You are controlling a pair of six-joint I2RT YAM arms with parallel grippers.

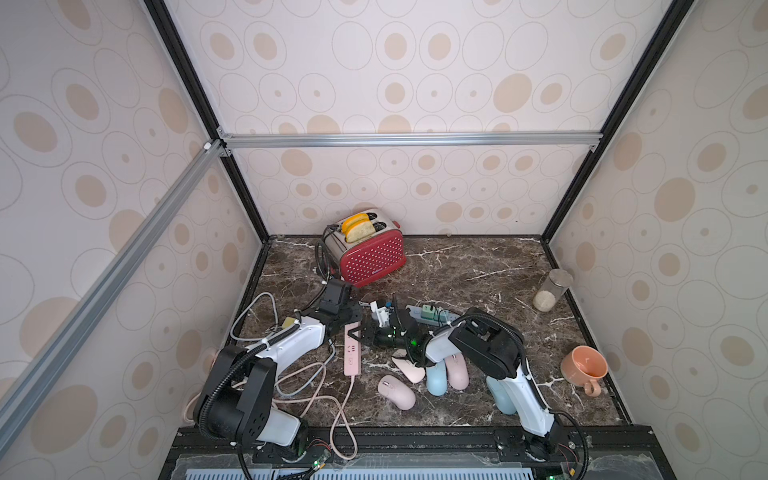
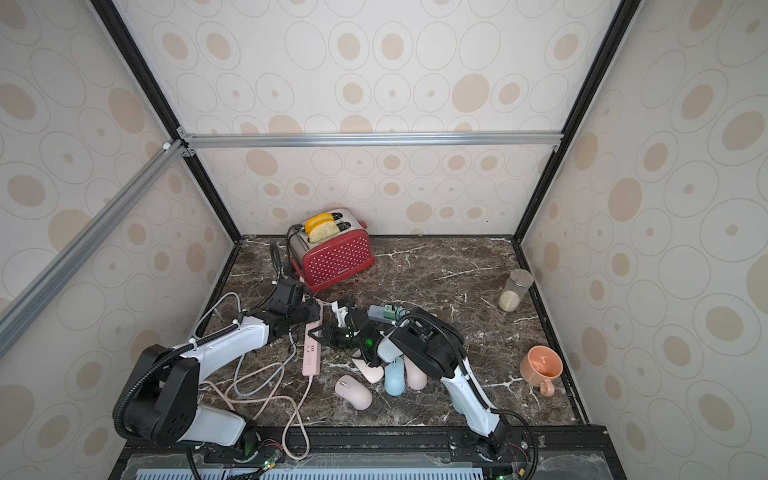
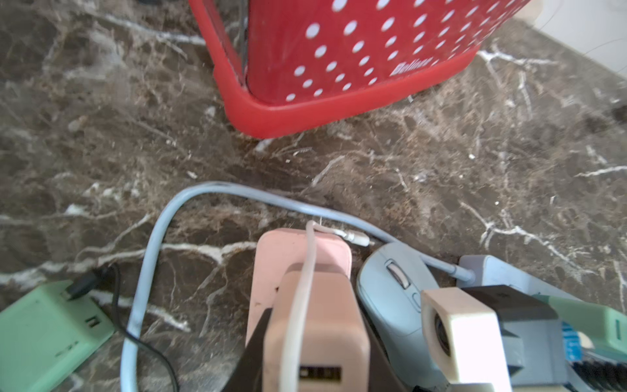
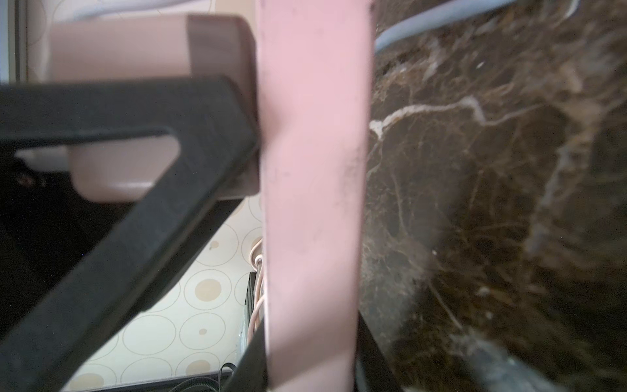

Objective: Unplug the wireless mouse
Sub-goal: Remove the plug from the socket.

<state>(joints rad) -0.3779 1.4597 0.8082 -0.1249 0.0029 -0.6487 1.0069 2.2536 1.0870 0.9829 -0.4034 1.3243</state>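
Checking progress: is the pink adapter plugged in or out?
Plugged in: pink adapter sits flush against the pink power strip, no prongs showing.

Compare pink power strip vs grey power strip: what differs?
The pink power strip runs front to back, the grey power strip crosswise. Pink one carries a pink charger, grey one a green plug. The right gripper clamps only the pink one. Both have something plugged in.

White links (image 1: 291, 340), black joint housings (image 1: 249, 399), corrugated black hoses (image 1: 231, 368), green light (image 1: 413, 343)
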